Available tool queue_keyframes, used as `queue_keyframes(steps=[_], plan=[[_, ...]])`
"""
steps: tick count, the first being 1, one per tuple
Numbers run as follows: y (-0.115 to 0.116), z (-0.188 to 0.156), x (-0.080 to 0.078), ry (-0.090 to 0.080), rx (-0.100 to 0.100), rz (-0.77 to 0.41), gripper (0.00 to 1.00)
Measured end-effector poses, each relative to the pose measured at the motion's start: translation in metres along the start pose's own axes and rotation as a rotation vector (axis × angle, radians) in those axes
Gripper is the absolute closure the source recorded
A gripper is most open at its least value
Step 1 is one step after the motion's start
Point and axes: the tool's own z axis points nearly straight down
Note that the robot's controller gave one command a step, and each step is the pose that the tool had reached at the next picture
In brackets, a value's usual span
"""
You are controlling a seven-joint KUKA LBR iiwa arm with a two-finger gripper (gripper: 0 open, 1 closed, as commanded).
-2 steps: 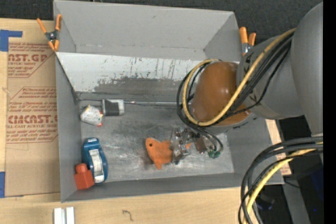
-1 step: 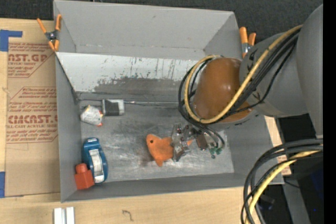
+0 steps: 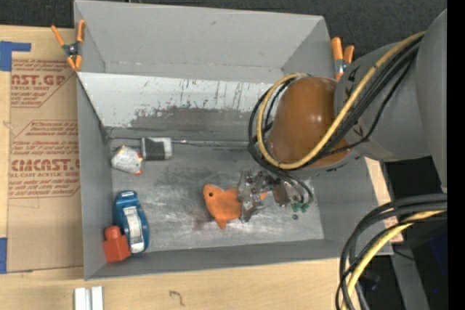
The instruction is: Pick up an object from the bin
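Observation:
My gripper [image 3: 251, 203] is low over the bin floor at the middle right, its metal fingers right against the right side of an orange plastic piece [image 3: 220, 205] with a rounded top and a pointed lower end. The fingertips touch or overlap that piece's right edge; whether they close on it I cannot tell. To the right of the gripper, a small dark thing with green specks [image 3: 298, 208] lies on the floor.
A blue and white tape dispenser [image 3: 130, 220] lies at the front left beside a red block [image 3: 115, 244]. A small white and black cylinder [image 3: 155, 149] and a crumpled white piece with red marks [image 3: 126, 158] lie by the back left wall.

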Motion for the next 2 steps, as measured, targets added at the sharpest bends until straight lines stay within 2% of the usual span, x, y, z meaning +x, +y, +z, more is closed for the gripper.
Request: queue_keyframes(steps=[1,2], plan=[[0.000,-0.010,0.001,0.006,0.000,0.000,1.00],[0.000,-0.025,0.001,0.003,0.000,0.000,1.00]])
